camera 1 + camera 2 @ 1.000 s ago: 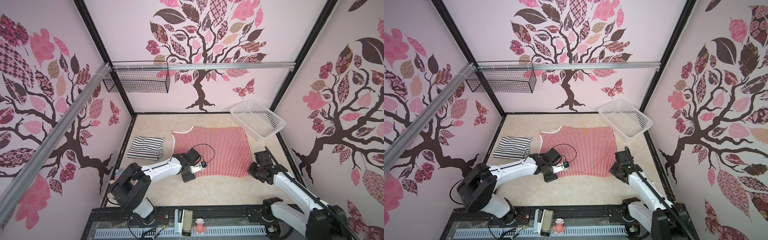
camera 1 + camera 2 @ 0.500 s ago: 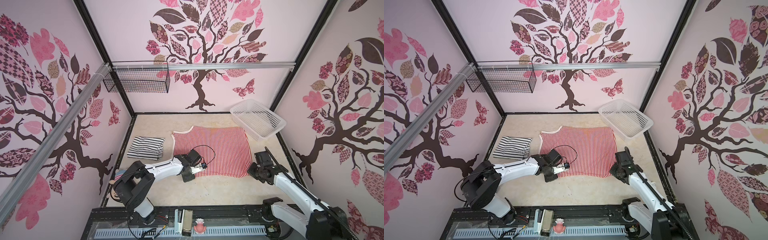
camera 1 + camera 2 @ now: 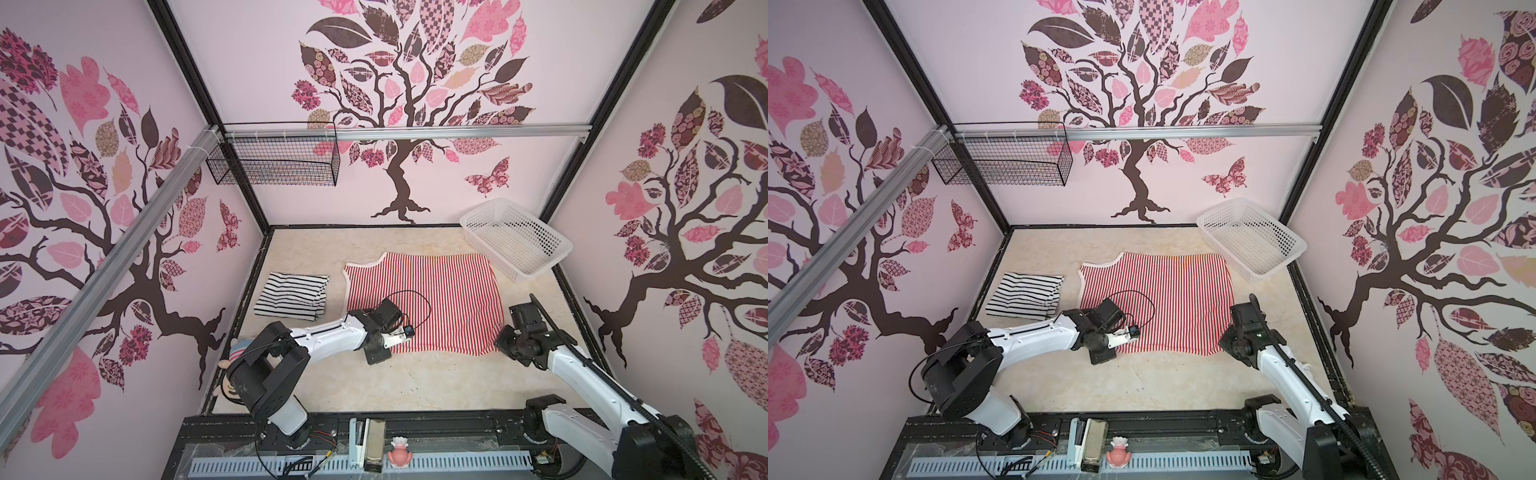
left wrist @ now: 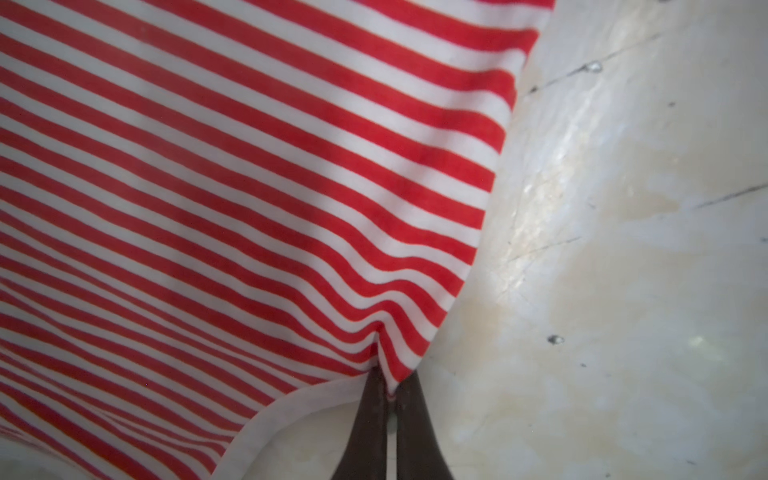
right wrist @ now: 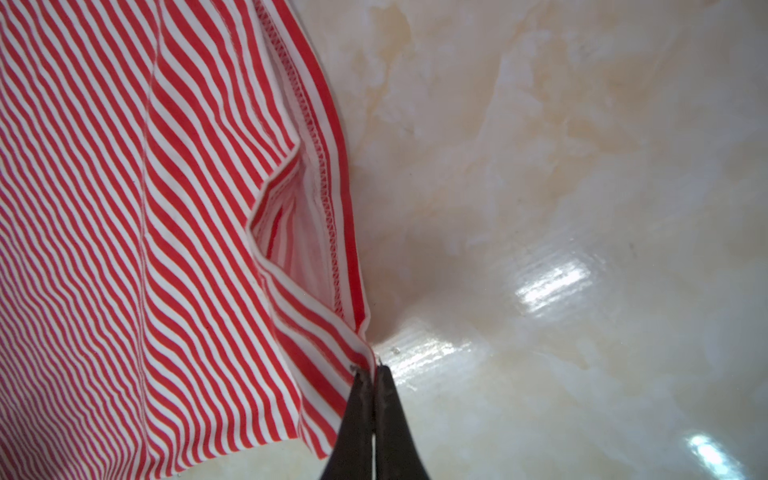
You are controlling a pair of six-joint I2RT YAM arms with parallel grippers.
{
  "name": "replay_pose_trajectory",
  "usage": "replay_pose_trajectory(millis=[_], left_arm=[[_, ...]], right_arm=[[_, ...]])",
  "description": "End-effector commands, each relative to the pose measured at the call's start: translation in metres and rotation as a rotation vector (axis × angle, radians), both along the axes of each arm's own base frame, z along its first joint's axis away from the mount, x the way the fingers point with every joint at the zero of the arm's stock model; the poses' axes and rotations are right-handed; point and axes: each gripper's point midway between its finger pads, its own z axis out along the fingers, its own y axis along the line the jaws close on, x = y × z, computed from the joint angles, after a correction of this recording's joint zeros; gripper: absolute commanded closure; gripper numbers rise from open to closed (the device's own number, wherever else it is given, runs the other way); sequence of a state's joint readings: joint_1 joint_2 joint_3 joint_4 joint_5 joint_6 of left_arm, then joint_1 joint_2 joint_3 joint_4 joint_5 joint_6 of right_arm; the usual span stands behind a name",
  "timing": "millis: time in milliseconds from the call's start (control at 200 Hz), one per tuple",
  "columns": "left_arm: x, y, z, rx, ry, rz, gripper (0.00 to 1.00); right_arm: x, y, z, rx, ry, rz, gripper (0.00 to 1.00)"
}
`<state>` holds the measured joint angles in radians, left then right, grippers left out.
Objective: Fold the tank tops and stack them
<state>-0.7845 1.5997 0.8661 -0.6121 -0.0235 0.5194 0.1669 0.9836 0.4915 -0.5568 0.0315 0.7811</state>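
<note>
At the near edge of the red-and-white tank top point(image 3: 436, 299), the left arm point(image 3: 328, 334) lies low, stretched across the table point(image 3: 415, 386), wrist bent down over the cloth. Left gripper point(image 4: 388, 390): jaws pressed together, pinching the striped corner right where the white trim point(image 4: 291, 411) curves off. Fabric puckers into the tips and fans out beyond them, with bare table to 1 side.

Over to the right arm point(image 3: 582, 374), rising from its base and tipped down at the wrist onto the opposite near corner. Right gripper point(image 5: 371, 374): jaws clamped tight too, nipping the hem corner. The stitched edge point(image 5: 322, 166) runs straight away from the tips, and a loose fold gapes just beyond them.

The top lies spread flat between the 2 grips. The black-and-white tank top point(image 3: 293, 296) lies folded, well clear of both jaws, beyond the left arm.
</note>
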Motion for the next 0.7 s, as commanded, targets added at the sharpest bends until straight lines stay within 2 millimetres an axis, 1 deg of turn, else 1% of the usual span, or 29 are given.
replay_pose_trajectory(millis=[0,100,260,320,415,480,555,695], left_arm=[[-0.017,0.001,-0.006,0.003,0.083,-0.029,1.0],[-0.03,-0.003,0.002,-0.028,0.139,-0.054,1.0],[-0.057,-0.007,0.024,-0.091,0.255,-0.109,1.0],[-0.068,-0.006,0.033,-0.11,0.294,-0.13,1.0],[-0.077,-0.006,0.047,-0.13,0.323,-0.147,1.0],[-0.078,-0.005,0.056,-0.143,0.315,-0.149,1.0],[-0.074,-0.006,0.066,-0.155,0.283,-0.144,1.0],[-0.053,-0.006,0.079,-0.176,0.225,-0.112,1.0]], right_arm=[[0.008,0.003,0.02,0.012,-0.046,0.017,1.0],[0.005,0.002,0.027,0.01,-0.05,0.021,1.0],[-0.003,0.004,0.04,0.035,-0.065,0.02,1.0],[-0.007,0.004,0.046,0.043,-0.068,0.01,1.0],[-0.012,0.002,0.061,0.046,-0.087,-0.005,1.0],[-0.012,0.001,0.072,0.048,-0.113,-0.011,1.0],[-0.009,0.0,0.086,0.044,-0.137,-0.014,1.0],[0.008,0.004,0.1,0.042,-0.161,0.01,1.0]])
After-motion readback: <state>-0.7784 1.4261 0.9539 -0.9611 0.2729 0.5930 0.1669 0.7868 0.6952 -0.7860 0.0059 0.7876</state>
